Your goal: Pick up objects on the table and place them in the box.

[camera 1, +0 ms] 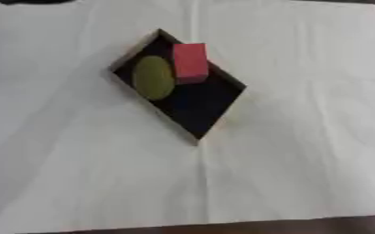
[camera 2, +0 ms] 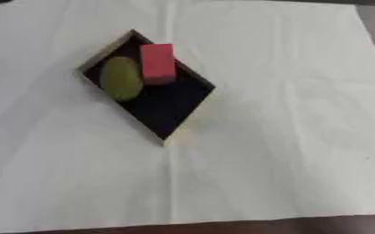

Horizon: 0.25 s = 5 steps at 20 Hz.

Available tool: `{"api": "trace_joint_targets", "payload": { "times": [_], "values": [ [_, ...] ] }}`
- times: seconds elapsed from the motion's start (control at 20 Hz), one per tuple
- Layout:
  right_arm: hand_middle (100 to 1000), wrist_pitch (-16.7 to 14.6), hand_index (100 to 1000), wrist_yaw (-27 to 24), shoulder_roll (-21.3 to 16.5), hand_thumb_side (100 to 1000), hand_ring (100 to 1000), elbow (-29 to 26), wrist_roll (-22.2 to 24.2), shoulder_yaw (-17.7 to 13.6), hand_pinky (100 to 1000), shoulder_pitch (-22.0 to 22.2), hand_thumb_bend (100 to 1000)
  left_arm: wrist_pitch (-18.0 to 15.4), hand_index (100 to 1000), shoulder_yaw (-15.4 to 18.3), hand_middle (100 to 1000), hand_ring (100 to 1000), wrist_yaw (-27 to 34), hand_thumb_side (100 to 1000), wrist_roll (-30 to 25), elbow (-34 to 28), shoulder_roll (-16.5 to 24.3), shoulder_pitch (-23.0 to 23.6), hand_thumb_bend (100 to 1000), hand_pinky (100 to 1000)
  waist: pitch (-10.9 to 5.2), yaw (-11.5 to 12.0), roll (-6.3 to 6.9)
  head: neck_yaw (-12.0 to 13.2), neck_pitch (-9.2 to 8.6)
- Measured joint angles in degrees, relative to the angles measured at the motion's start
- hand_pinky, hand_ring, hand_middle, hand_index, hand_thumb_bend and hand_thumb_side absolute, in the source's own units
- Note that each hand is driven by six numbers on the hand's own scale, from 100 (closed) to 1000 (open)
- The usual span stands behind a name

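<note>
Two objects inside black box

creased white sheet, perhaps dark tabletop

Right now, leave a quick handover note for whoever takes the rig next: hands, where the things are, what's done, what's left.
Hands: neither the left hand nor the right hand shows in either view.
Things: the red block and the olive-green oval piece both lie in the far end of the black box, side by side.
Done: both are in the box.
Left: nothing else shows on the white cloth to pick up.
</note>
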Motion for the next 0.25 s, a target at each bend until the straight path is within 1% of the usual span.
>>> {"api": "trace_joint_targets", "payload": {
  "times": [0.2,0.25],
  "values": [
    [654,-2.42,761,-0.63,0.00,468,985,0.00,-2.04,-0.03,1000,0.15,100,-2.73,828,2.53,729,742,3.34,490,3.35,-4.67,-0.33,4.44,100,705,0.00,0.16,-0.31,-0.01,-0.06],
    [656,-3.15,761,-0.93,0.00,444,981,0.00,-2.53,-0.06,1000,0.14,100,-3.54,827,3.02,728,742,4.23,488,4.20,-5.23,-0.44,5.77,100,705,0.00,0.16,-0.48,0.01,-0.08]
  ]
}}
